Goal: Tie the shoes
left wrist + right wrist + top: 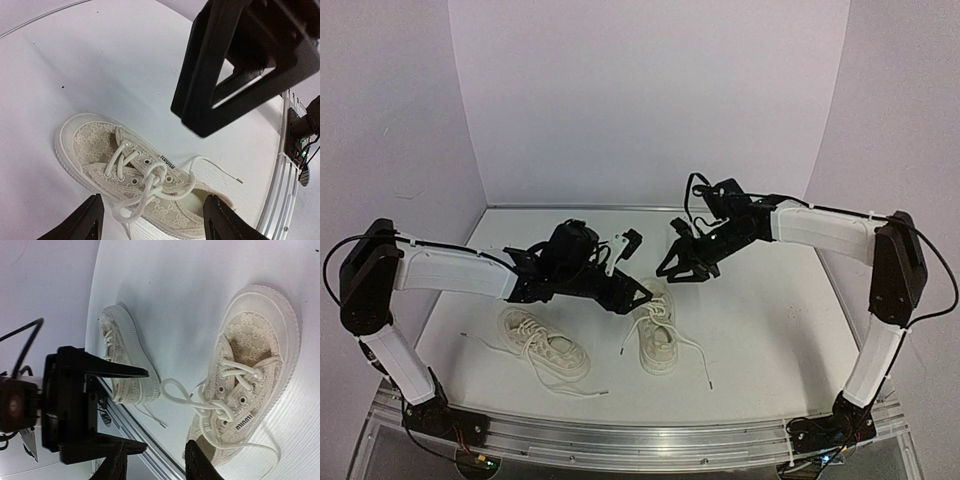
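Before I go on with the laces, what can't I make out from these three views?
Top view: the toe of the centre shoe lies under the left pincer; its lace crossing is too small to read as a knot.
Left wrist: that shoe's heel is partly hidden by the right-hand finger.
Right wrist: the other shoe is partly behind the left pincer, its laces seen side-on and too small to follow.

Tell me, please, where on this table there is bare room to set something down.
Widest free patch: table between the right-hand shoe and the right arm. Also the far strip along the back wall. Crowded: the middle, where left claw and right claw hover by that shoe, and around the left-hand shoe, with loose laces trailing.
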Controlling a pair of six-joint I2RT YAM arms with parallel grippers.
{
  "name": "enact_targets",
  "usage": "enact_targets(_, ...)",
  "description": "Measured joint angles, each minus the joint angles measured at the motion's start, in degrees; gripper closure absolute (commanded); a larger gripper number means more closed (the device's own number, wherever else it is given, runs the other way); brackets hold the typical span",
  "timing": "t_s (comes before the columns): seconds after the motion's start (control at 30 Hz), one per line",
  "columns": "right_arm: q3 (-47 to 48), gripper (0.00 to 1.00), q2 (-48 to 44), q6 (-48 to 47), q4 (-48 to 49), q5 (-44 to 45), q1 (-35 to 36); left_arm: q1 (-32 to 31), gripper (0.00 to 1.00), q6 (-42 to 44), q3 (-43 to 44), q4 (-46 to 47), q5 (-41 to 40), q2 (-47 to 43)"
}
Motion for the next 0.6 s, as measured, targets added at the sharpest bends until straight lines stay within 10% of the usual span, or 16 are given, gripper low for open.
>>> enact_targets(0.6, 0.3, 0.76, 9.9, -7.9, -1.7, 2.1, 0.5, 0.5, 0.42, 0.6, 4.1, -4.4, 0.5, 6.1)
